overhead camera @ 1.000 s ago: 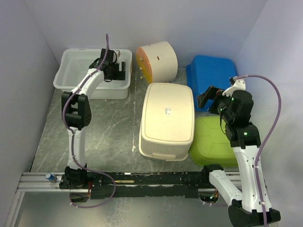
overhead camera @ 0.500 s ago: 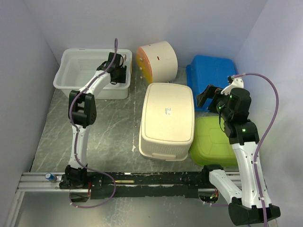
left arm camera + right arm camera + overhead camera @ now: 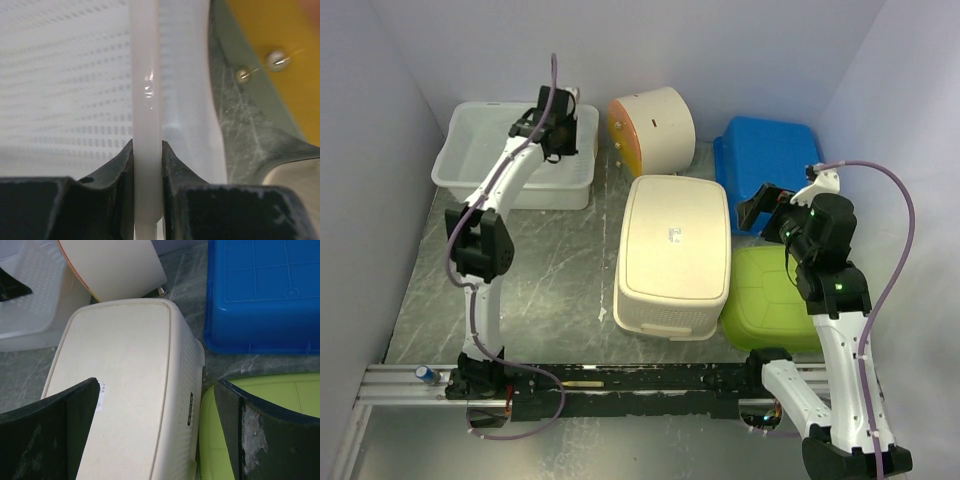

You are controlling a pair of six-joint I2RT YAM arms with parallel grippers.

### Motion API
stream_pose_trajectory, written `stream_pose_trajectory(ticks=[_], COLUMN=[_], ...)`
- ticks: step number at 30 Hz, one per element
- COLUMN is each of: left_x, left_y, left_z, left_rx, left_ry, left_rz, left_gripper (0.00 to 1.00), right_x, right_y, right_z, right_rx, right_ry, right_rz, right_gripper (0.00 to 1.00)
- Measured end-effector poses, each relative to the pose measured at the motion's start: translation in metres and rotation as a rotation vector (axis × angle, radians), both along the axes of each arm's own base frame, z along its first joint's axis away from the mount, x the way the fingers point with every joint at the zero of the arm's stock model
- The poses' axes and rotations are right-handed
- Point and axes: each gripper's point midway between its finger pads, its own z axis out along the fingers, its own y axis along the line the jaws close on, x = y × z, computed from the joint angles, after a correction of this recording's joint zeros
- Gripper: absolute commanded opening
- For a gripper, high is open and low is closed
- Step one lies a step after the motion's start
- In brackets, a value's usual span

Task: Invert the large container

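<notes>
Top external: five containers; left claw (image 3: 560,135) pinches the white tub (image 3: 470,112) rim, left of the cream basket (image 3: 675,250); right claw (image 3: 760,204) spread.

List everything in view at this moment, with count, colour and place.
tub: 1, translucent white, far left, upright
drum: 1, cream with orange end, far centre, on its side
blue bin: 1, blue, far right, upside down
basket: 1, cream, centre, upside down
green bin: 1, green, near right beside the basket, upside down
small cylinder: 1, blue-topped, near left corner
table: 1, grey marbled
left gripper: 1, black, shut on the tub's rim
right gripper: 1, black, open right of the basket
</notes>
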Motion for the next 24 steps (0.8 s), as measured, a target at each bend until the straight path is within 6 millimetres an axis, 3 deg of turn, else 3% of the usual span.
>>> stream_pose_trajectory(ticks=[3,6,9,13,16,19,22,24], left_x=[-0.009,-0.027,-0.057,-0.114,-0.164,-0.218,-0.266,-0.289], left_y=[0.002,-0.001,-0.002,0.008,0.019,0.027,0.031,0.028], left_z=[0.055,0.124,0.193,0.278,0.313,0.333,0.339,0.329], left_rx=[-0.028,-0.098,-0.162,-0.247,-0.322,-0.393,-0.483,-0.544], left_ry=[-0.09,-0.202,-0.317,-0.471,-0.533,-0.566,-0.562,-0.518], left_rz=[-0.008,-0.039,-0.074,-0.104,-0.123,-0.15,-0.171,-0.189], left_gripper=[0.07,0.07,0.07,0.07,0.07,0.07,0.07,0.07], right_x=[-0.004,-0.009,-0.012,-0.013,-0.013,-0.012,-0.01,-0.009], right_y=[0.0,0.001,0.003,0.008,0.011,0.012,0.012,0.013], right_z=[0.004,0.005,0.004,0.001,-0.002,-0.006,-0.006,-0.004], right_rx=[0.003,0.007,0.015,0.034,0.048,0.054,0.059,0.067], right_ry=[-0.019,-0.031,-0.034,-0.037,-0.037,-0.029,-0.03,-0.039], right_rz=[0.003,0.01,0.019,0.039,0.05,0.054,0.053,0.05], right_gripper=[1.0,1.0,0.99,0.99,0.99,0.99,0.99,0.99])
